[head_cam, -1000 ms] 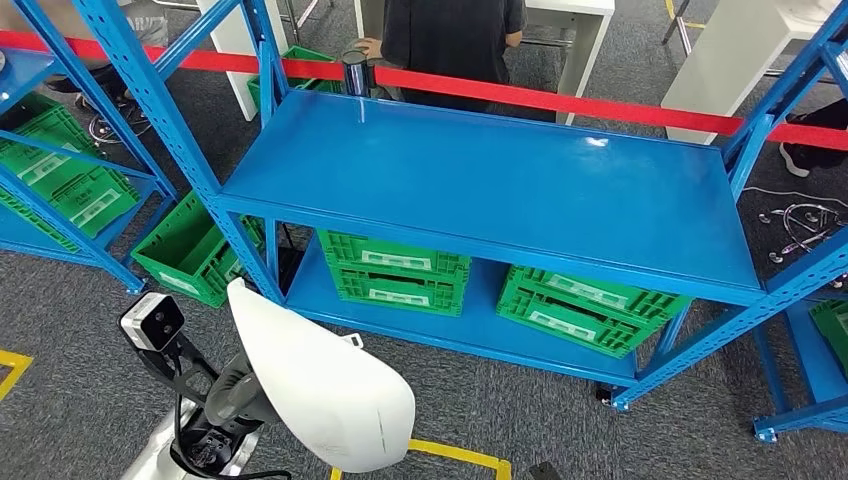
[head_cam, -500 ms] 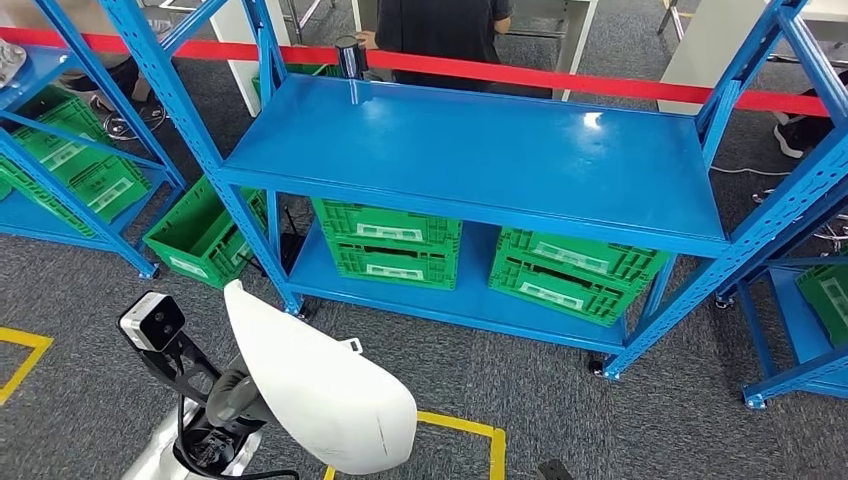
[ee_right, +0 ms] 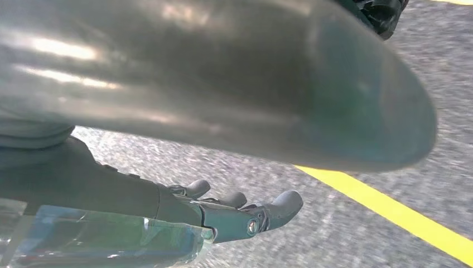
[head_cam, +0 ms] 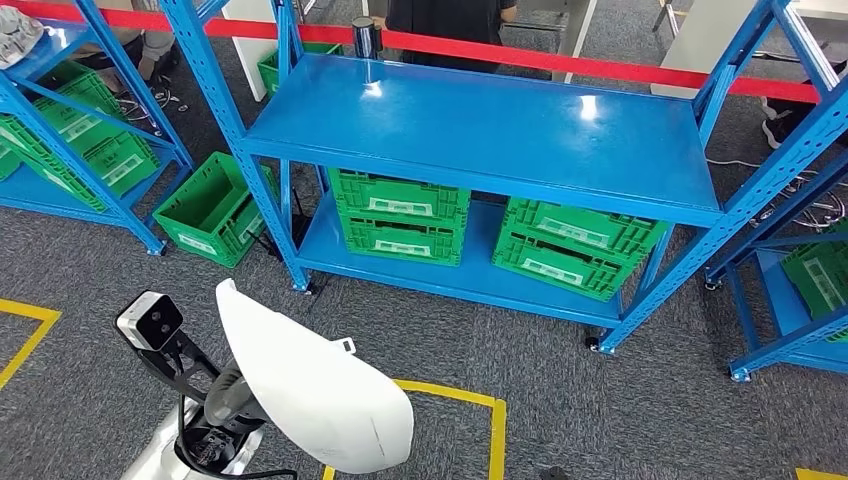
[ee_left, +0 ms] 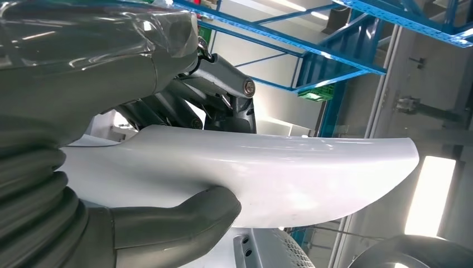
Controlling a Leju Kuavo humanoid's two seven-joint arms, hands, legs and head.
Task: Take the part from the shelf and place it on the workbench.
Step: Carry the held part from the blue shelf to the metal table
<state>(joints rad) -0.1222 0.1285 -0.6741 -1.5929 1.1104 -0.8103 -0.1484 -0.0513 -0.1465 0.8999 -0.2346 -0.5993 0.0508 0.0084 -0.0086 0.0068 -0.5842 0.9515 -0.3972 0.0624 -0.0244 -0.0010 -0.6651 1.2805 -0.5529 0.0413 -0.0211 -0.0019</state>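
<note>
Low at the robot's left side, the left hand [ee_left: 139, 139] grips the white part [head_cam: 315, 385], thumb underneath; the right hand [ee_right: 223, 215] hangs empty, fingers apart. Best keep it level while carrying (no workbench in sight yet).

The shelving unit [head_cam: 480, 140] is standing at twelve o'clock in the head view, with two stacked crates [head_cam: 400, 215] sitting on its lower deck to the left of another stacked pair. A loose crate [head_cam: 205, 210] is lying on the floor at ten o'clock, between this unit and a second rack [head_cam: 60, 130] further left. The part [head_cam: 310, 385] is sitting at seven o'clock, nearest the camera, with the left hand [ee_left: 167, 95] gripping it.
</note>
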